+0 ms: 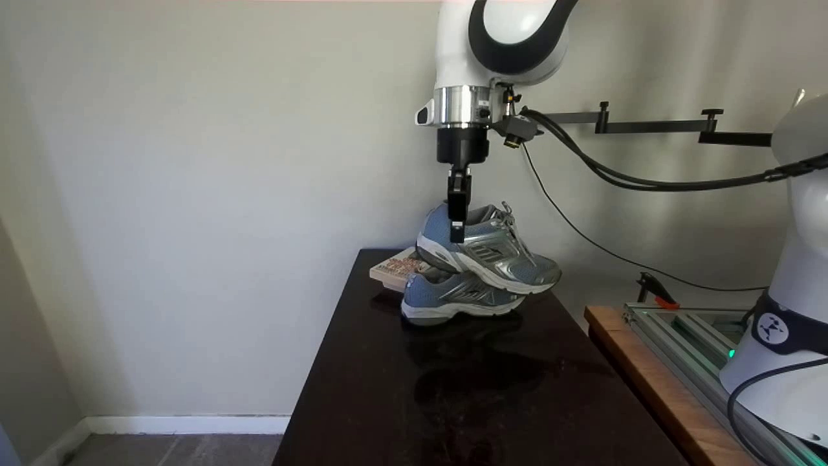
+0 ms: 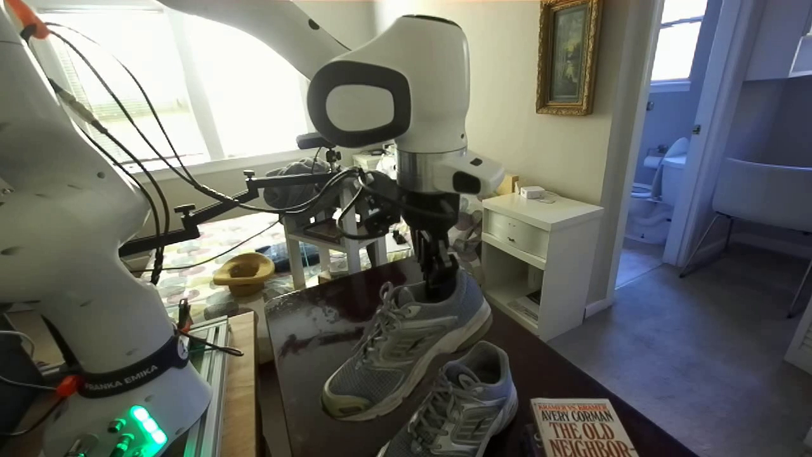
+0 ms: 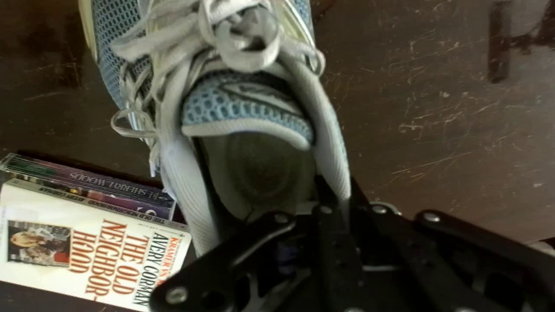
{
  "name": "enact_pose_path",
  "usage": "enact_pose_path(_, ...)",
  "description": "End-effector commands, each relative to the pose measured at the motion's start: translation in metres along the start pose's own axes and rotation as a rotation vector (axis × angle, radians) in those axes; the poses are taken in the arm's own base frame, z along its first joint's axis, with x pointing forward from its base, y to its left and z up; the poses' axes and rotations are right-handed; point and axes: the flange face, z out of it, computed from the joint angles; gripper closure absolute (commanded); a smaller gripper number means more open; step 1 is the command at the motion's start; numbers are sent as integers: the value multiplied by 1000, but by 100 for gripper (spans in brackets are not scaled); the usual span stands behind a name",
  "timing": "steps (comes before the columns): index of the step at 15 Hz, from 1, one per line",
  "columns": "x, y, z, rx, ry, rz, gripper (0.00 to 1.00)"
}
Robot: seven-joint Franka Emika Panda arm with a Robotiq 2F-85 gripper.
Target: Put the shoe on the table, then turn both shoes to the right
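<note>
Two grey-blue running shoes show. My gripper (image 1: pixel 457 232) is shut on the side collar of the upper shoe (image 1: pixel 499 251), near the heel, with one finger inside the opening. That shoe (image 2: pixel 393 352) hangs above the dark table (image 1: pixel 388 401), toe tilted down. The gripper also shows in an exterior view (image 2: pixel 441 285) and in the wrist view (image 3: pixel 341 193), where the held shoe (image 3: pixel 249 108) fills the middle. The other shoe (image 1: pixel 462 296) rests upright on the table, beside and lower than the held one (image 2: pixel 460 406). In the wrist view this other shoe (image 3: pixel 119 43) is mostly hidden.
A white paperback (image 3: pixel 108 242) lies on a darker book (image 3: pixel 117 186), close beside the resting shoe; the paperback shows in both exterior views (image 1: pixel 394 268) (image 2: pixel 580 431). The robot's wooden bench (image 1: pixel 686 401) adjoins the table. A white nightstand (image 2: pixel 571 266) stands beyond the table.
</note>
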Motion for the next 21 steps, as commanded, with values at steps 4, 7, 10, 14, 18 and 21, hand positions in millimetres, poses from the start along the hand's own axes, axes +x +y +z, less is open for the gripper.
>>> enact_pose_path(4, 5, -35, -38, 85, -14, -111, 98)
enact_pose_path(7, 16, -51, -33, 90, -29, -135, 98)
enact_pose_path(10, 23, -68, -18, 106, -56, -151, 98)
enact_pose_path(14, 34, -71, 3, 94, -68, -162, 98)
enact_pose_path(18, 45, -69, 21, 102, -93, -158, 98)
enact_pose_path(21, 59, -65, 29, 93, -50, -168, 98)
